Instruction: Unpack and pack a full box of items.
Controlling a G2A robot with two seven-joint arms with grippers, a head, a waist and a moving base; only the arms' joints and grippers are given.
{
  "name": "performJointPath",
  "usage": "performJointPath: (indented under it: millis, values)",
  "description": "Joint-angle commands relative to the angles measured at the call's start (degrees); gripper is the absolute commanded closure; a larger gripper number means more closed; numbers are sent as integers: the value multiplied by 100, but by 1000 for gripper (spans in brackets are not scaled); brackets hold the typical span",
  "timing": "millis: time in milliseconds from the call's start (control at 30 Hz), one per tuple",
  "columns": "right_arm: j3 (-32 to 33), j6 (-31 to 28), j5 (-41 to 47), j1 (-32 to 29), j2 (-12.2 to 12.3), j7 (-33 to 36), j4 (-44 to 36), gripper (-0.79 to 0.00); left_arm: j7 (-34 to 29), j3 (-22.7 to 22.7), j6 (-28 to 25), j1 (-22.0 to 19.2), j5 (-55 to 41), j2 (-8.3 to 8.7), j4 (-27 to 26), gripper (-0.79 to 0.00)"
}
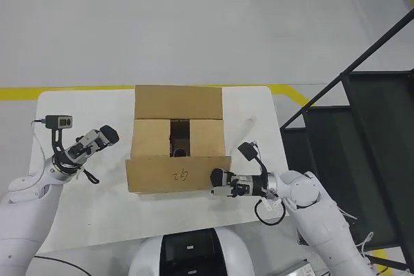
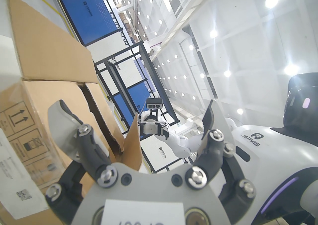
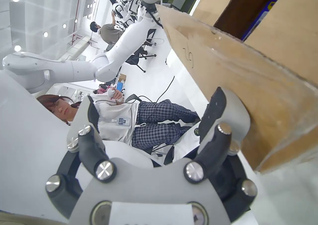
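A cardboard box (image 1: pixel 178 103) stands in the middle of the white table (image 1: pixel 252 110), its flaps spread and a dark gap (image 1: pixel 180 141) showing in its top. My left gripper (image 1: pixel 109 134) hangs to the left of the box, open and holding nothing (image 2: pixel 135 116); the box wall (image 2: pixel 37 109) is beside one finger. At the right end of the box's near flap (image 1: pixel 176 175) sits my right gripper (image 1: pixel 217 181), open (image 3: pixel 151 109), with the back of one finger (image 3: pixel 223 109) against the flap (image 3: pixel 223 62). A blue item (image 3: pixel 263 15) shows inside the gap.
A black metal shelf rack stands just right of the table. A yellow floor line (image 1: pixel 55 90) runs behind the table's far edge. Bare table surface lies on both sides of the box.
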Motion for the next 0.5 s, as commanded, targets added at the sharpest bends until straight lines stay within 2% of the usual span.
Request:
performJointPath:
  millis: [0,267,467]
  values:
    - [-87,136,-148,80,-8,-152,41,-785,12,33,-12,-149,44,-20,158,-785]
    - [-463,553,-531,327,-33,-529,96,-785,27,437,-27,-928,307,-171,785,-785]
    - [-589,679,-605,362,-22,-637,-21,-785,10,466,-11,-975,330,-178,825,-785]
